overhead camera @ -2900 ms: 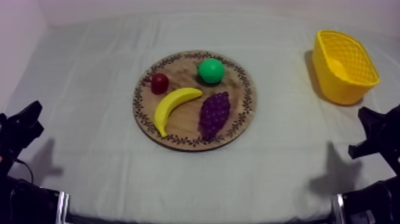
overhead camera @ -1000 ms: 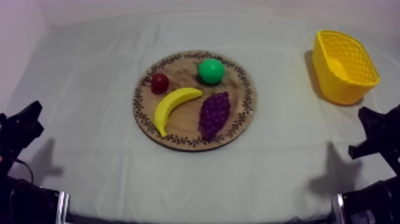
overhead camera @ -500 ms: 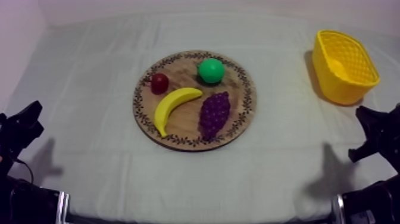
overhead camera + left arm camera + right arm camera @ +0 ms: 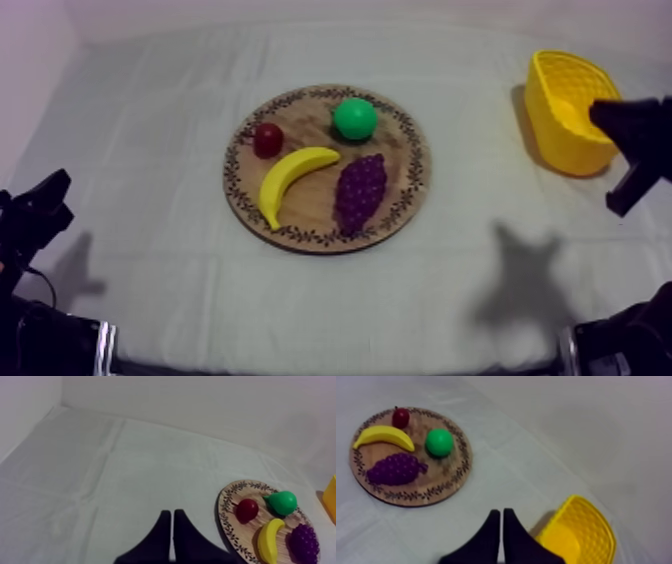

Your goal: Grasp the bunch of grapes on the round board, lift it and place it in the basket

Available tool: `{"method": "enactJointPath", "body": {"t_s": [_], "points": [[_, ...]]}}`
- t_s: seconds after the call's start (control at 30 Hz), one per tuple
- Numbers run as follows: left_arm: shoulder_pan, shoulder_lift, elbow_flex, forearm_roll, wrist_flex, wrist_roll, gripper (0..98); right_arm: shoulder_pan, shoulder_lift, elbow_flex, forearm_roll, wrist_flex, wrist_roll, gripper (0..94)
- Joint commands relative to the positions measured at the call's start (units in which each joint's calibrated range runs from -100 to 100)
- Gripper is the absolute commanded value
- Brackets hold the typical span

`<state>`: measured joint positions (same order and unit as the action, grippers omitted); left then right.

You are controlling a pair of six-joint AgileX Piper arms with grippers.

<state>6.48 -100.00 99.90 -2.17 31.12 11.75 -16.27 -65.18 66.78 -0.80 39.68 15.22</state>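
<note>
The purple bunch of grapes (image 4: 360,192) lies on the right front part of the round wooden board (image 4: 402,165), beside a banana (image 4: 292,180). The yellow basket (image 4: 572,108) stands at the far right. My right gripper (image 4: 610,118) hangs raised in front of the basket, well to the right of the board. In the right wrist view its fingers (image 4: 501,518) lie together as a narrow wedge, shut on nothing, with the grapes (image 4: 393,469) far off and the basket (image 4: 581,536) close by. My left gripper (image 4: 55,190) rests low at the left, shut (image 4: 171,521).
A green pear (image 4: 354,119) and a small red fruit (image 4: 267,140) also sit on the board, at its far side. Bare cloth lies between the board and the basket. A wall edges the table at the back and left.
My right arm has lifted from its low resting place and swung up toward the basket; its shadow has slid left on the cloth. The left arm and the fruit have stayed put.
</note>
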Motion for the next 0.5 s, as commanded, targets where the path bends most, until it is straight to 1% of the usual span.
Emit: {"method": "enactJointPath", "body": {"t_s": [0.0, 0.1, 0.2, 0.47], "points": [[0.0, 0.0, 0.0, 0.0, 0.0, 0.0, 0.1, -1.8, 10.4, -14.6, -0.4, 3.1, 0.1, 0.6], [0.0, 0.0, 0.0, 0.0, 0.0, 0.0, 0.1, -4.2, 17.4, -24.8, -0.2, 8.1, -1.8, 0.6], [0.0, 0.0, 0.0, 0.0, 0.0, 0.0, 0.1, -6.4, 24.2, -35.8, 0.3, 14.2, -5.3, 0.6], [0.0, 0.0, 0.0, 0.0, 0.0, 0.0, 0.1, -12.4, 41.8, -63.8, 3.4, 35.9, -16.6, 0.4]]}}
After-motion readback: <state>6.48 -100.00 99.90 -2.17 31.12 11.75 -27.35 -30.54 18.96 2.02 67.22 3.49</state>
